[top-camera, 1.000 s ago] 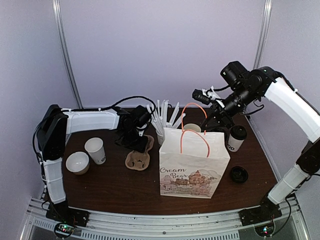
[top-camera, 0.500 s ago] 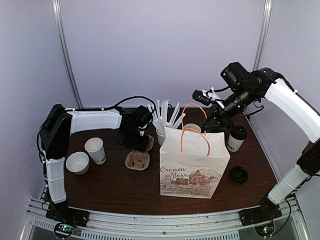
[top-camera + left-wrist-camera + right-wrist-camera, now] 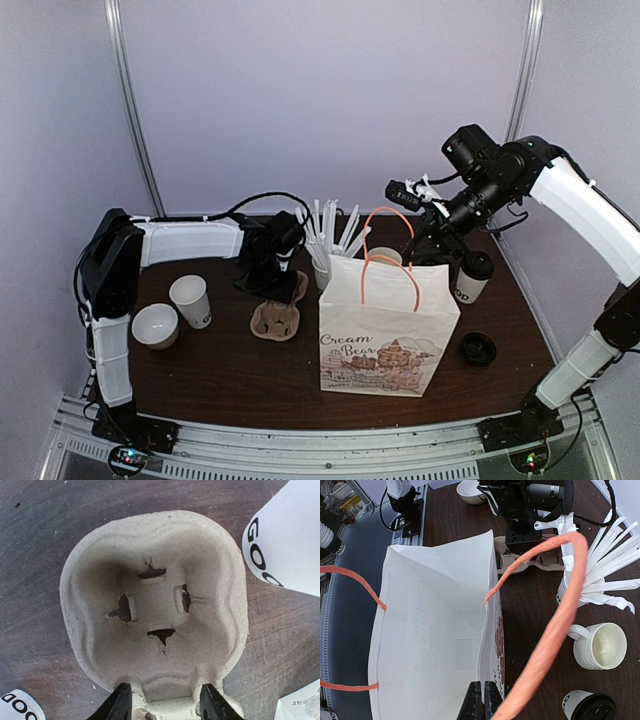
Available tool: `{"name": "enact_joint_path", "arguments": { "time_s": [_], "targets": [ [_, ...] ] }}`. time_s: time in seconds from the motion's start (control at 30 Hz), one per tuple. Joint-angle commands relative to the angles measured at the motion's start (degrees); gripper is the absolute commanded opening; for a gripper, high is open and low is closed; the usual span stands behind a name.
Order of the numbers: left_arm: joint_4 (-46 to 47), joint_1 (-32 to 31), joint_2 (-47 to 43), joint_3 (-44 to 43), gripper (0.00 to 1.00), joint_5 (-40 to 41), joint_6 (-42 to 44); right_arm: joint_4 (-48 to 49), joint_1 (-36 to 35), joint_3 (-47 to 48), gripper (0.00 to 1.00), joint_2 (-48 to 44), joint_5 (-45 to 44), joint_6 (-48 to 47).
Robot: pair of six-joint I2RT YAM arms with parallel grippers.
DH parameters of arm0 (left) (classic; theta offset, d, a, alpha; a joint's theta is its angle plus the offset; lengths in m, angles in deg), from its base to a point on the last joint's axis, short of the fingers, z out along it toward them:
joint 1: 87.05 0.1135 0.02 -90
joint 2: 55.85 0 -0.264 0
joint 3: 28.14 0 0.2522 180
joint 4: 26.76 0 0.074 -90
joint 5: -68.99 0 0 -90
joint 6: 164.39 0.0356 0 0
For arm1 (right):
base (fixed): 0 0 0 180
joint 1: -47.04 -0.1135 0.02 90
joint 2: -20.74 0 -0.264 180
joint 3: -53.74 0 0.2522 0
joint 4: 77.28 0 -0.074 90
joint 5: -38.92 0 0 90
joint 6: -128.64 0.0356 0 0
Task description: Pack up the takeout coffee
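Observation:
One takeout coffee cup with its black lid on stands right of the paper bag; it shows too in the right wrist view. A lidless white cup stands at the left and a loose black lid lies at the right. My right gripper is shut on the bag's back rim, holding the bag open. My left gripper points down over the cardboard cup carrier, its fingers part open on either side of the narrow waist between the two wells.
A same-print cup full of white sticks and a cream mug stand behind the bag. A small bowl sits at the far left. The bag's orange handles arch across the right wrist view.
The left arm's upper part has shifted slightly; both grippers, the carrier and the bag stay where they were.

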Motion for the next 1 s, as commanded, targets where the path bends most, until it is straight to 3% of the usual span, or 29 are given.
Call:
{"name": "enact_joint_path", "arguments": {
  "time_s": [0.0,0.6,0.97],
  "targets": [
    [0.12,0.33,1.09,-0.16,0.48,0.44,-1.13,0.22,0.19,-0.38,0.00,-0.76,0.17,0.22],
    [0.04,0.26,-0.14,1.06,0.35,-0.32,-1.82,0.48,0.19,-0.13,0.00,0.08,0.38,0.30],
    [-1.97,0.27,-12.95,3.41,0.31,1.55,-0.37,-0.35,0.19,1.38,0.00,0.39,-0.13,0.39]
  ]
}}
